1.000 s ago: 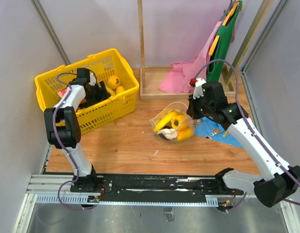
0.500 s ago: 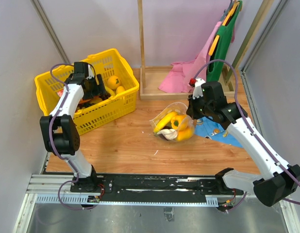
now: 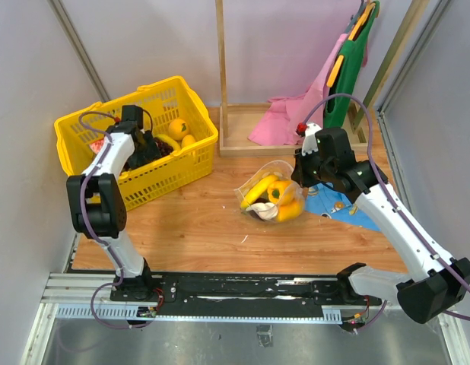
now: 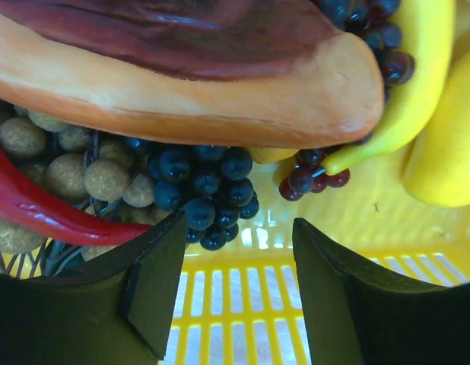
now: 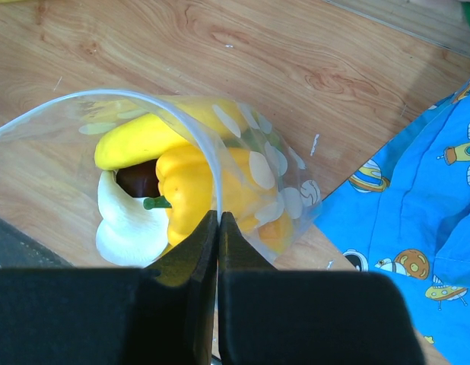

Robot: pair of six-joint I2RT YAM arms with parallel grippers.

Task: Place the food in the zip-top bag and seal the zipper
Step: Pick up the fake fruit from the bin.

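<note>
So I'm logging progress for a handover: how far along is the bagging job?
Done: a yellow pepper, a banana and a white piece lie inside the zip-top bag. In hand: the right gripper pinches the bag's rim, mouth open; the left gripper, jaws open, reaches into the yellow basket toward dark grapes. Left: basket food to move, then sealing the bag.

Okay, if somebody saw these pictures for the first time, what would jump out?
The bright yellow basket at back left, with the left gripper open over dark grapes inside it. At centre, the right gripper pinches the rim of the clear dotted bag, a yellow pepper already inside.
</note>
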